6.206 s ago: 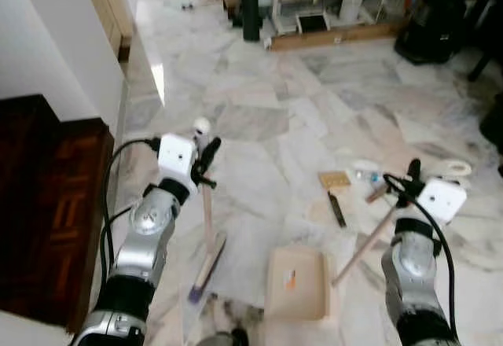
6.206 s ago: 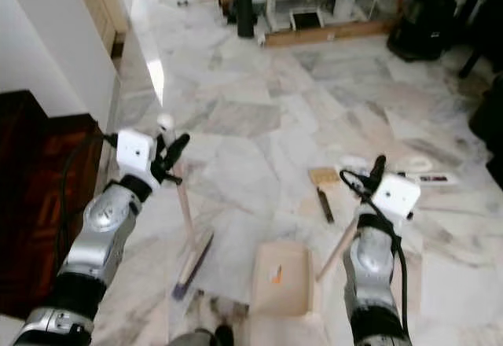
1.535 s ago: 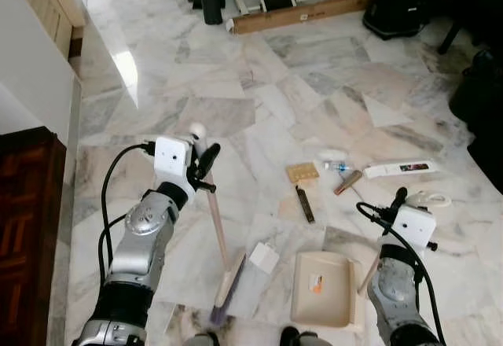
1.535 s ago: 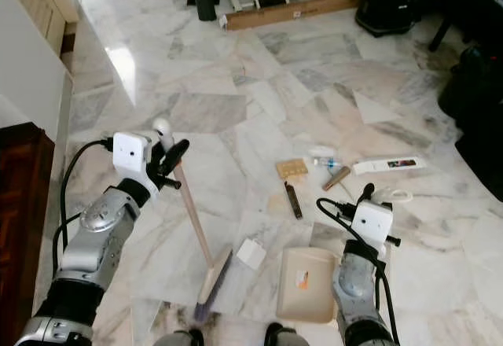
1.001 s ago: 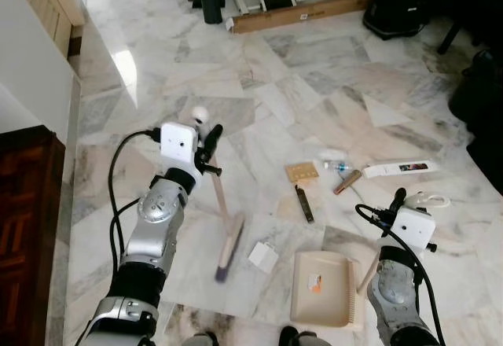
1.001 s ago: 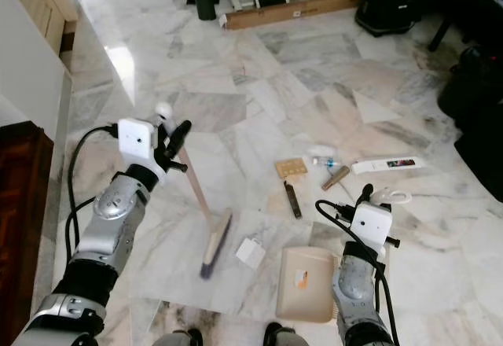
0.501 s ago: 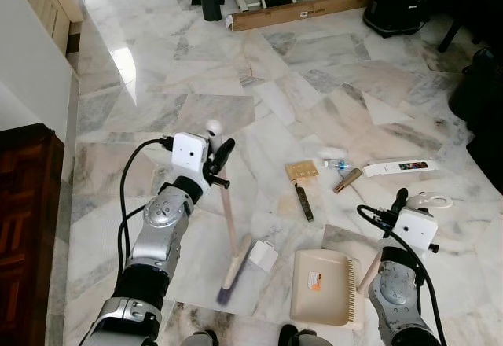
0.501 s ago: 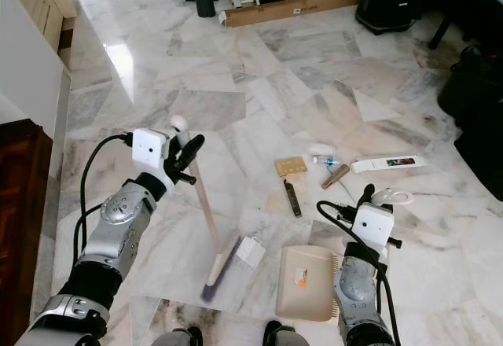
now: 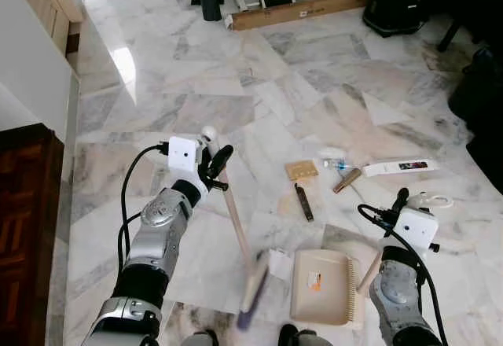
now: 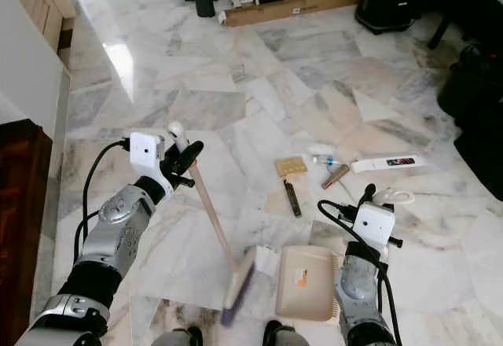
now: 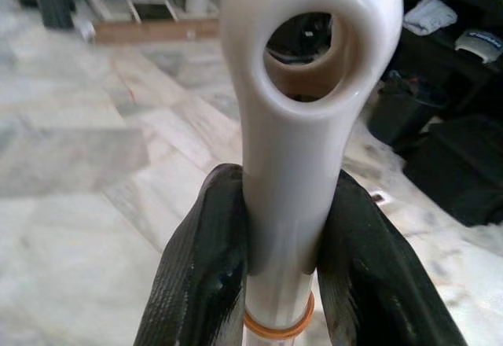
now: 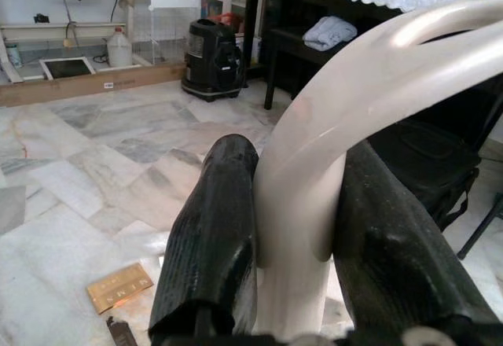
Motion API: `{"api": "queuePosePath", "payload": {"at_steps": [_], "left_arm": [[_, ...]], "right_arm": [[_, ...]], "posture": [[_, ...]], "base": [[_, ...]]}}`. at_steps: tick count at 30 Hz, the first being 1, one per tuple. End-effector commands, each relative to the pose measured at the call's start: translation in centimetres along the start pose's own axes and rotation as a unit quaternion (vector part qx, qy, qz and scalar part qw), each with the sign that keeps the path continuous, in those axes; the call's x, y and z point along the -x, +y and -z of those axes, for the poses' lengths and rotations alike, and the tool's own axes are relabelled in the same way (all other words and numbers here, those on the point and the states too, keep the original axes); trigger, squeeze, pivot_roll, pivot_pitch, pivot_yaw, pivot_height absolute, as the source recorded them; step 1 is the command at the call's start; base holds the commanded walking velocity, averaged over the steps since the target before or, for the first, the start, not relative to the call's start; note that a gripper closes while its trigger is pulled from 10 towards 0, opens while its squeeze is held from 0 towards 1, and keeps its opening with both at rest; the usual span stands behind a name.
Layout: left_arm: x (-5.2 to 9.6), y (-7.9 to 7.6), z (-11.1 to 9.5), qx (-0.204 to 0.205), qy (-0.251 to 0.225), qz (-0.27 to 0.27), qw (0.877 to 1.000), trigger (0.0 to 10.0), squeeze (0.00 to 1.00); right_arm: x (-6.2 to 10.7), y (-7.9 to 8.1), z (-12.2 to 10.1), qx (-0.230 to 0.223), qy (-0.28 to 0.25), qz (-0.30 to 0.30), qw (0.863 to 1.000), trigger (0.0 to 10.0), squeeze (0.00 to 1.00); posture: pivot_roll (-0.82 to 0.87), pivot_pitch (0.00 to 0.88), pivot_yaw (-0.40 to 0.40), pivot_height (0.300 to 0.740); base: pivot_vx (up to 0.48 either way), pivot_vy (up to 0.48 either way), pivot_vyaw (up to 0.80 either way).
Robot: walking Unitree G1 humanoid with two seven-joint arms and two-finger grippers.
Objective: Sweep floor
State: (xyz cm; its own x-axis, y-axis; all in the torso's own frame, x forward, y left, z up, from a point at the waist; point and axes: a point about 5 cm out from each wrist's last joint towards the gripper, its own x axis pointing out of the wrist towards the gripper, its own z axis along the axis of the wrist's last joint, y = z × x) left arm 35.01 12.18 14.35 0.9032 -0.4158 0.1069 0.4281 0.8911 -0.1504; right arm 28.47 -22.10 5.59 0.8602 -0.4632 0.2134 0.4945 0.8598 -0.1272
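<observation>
While my left gripper (image 11: 287, 263) clamps the broom (image 9: 236, 219) by its white handle tip, the bristles press a white paper scrap (image 9: 280, 263) against the beige dustpan (image 9: 321, 287) on the marble floor (image 9: 314, 71); my right gripper (image 12: 295, 228) pinches the dustpan's handle.

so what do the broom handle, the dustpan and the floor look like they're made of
Broom handle: pale wooden-looking shaft, capped by a glossy cream plastic loop, with highlights in the left wrist view.
Dustpan: beige, smooth and matte, probably moulded plastic.
Floor: polished marble or marble-look tile, grey-veined slabs reflecting window light.
</observation>
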Motion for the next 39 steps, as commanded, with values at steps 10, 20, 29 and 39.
{"api": "queuePosePath", "payload": {"at_steps": [10, 20, 29, 39], "left_arm": [[-0.5, -0.2, -1.1, 0.107, -0.011, 0.018, 0.994, 10.0, 0.00], [-0.7, -0.3, -3.3, 0.115, -0.044, 0.035, 0.992, 10.0, 0.00], [-0.3, 0.5, -6.8, 0.075, -0.087, 0.043, 0.992, 10.0, 0.00], [-0.6, 0.5, -5.6, -0.012, -0.080, 0.005, 0.997, 10.0, 0.00]], "right_arm": [[0.8, -0.2, 1.3, 0.025, 0.039, -0.012, 0.999, 10.0, 0.00], [-0.1, 0.0, 0.7, 0.019, 0.032, -0.011, 0.999, 10.0, 0.00], [-0.2, -0.1, 0.7, 0.019, 0.031, -0.011, 0.999, 10.0, 0.00], [0.0, -0.3, 0.8, 0.019, 0.031, -0.010, 0.999, 10.0, 0.00]], "posture": [[0.21, 0.209, 0.024, 0.740], [0.21, 0.163, 0.023, 0.740], [0.22, 0.153, 0.021, 0.740], [0.20, 0.177, 0.022, 0.740]], "base": [[0.000, 0.000, 0.00], [0.000, 0.000, 0.00], [0.000, 0.000, 0.00], [0.000, 0.000, 0.00]]}}
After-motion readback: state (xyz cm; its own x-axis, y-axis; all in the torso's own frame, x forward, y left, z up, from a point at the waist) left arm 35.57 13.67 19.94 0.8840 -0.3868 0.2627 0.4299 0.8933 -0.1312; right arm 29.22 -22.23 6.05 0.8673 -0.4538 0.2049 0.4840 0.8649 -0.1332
